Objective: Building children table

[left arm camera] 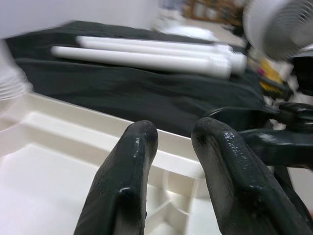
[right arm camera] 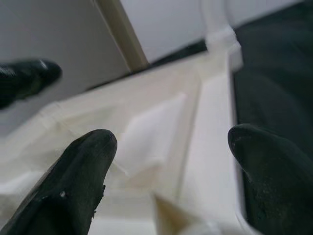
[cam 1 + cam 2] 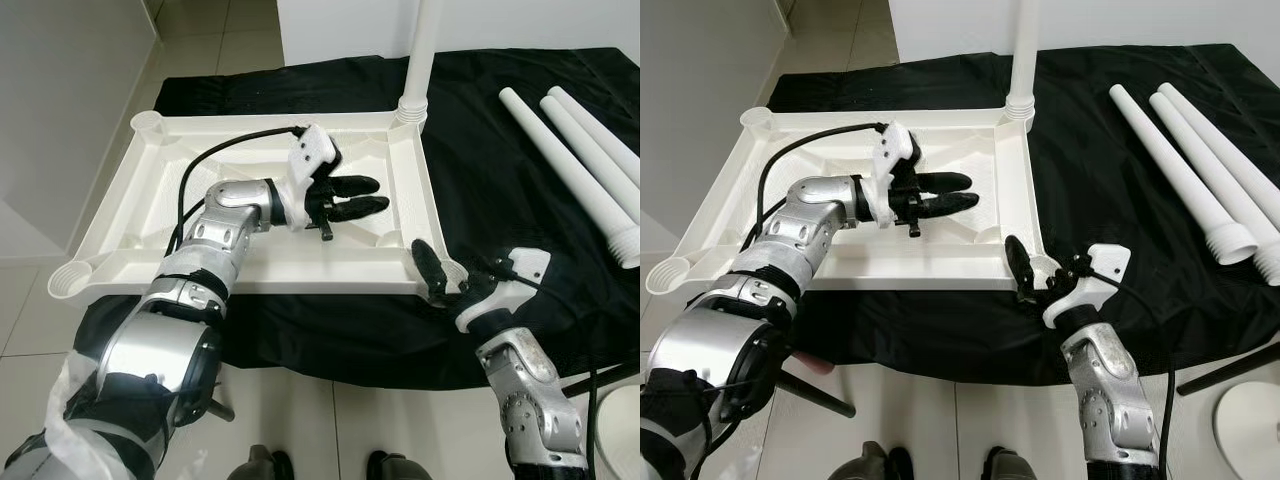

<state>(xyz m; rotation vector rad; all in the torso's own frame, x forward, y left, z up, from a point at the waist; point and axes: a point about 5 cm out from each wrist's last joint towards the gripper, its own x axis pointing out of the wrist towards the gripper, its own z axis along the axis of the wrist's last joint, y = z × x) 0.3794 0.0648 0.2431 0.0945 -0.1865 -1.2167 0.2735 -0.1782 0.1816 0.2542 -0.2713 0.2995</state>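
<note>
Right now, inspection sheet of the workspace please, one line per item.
Surface: black cloth over the work area.
Job's things: white tabletop upside down; one leg upright in its far right corner socket; three loose legs on the cloth at right.
Clutter: nothing seen.
Grippers: left pincer open above the tabletop's underside; right pincer open at the near right corner socket.
Cables: black cable along the left arm.
Surroundings: tiled floor, white wall.

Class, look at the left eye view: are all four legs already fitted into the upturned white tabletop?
No. Only one leg stands in a corner socket of the tabletop; three loose legs lie on the black cloth.
</note>
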